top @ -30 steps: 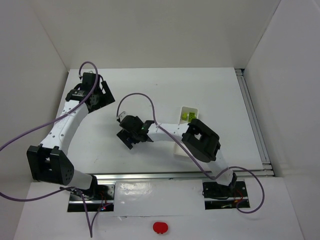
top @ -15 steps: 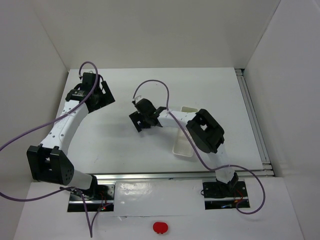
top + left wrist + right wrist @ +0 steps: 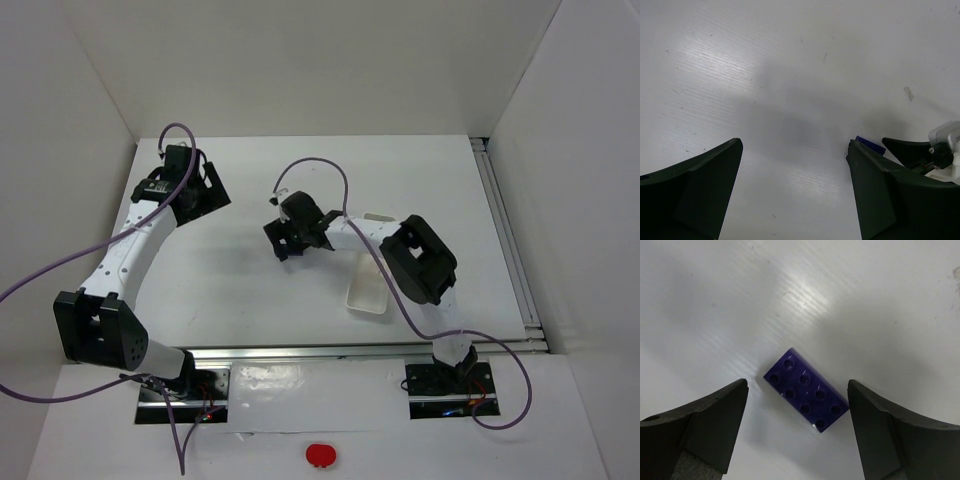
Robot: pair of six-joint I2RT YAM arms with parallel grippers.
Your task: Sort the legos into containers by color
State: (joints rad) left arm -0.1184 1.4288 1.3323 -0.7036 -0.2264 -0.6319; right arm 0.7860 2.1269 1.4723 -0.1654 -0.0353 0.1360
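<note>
A dark blue-purple lego (image 3: 806,396) lies flat and slantwise on the white table, studs up. My right gripper (image 3: 796,385) hangs over it, open, one finger on each side and neither touching it. In the top view the right gripper (image 3: 285,238) is at mid-table and hides the brick. The white tray (image 3: 368,292) lies to its right, its far end covered by the right arm. My left gripper (image 3: 207,190) stays at the back left, open and empty. In the left wrist view the left gripper (image 3: 795,145) shows a sliver of the blue lego (image 3: 871,144) past its right finger.
The right gripper's dark fingers (image 3: 907,151) and white wrist part (image 3: 945,136) show at the right edge of the left wrist view. White walls enclose the table on three sides. A metal rail (image 3: 505,235) runs along the right edge.
The right gripper has swung away from me and to the right, to above the blue-purple brick, and its arm now covers the tray's far end. Its jaws have narrowed slightly. The left arm has not moved.
</note>
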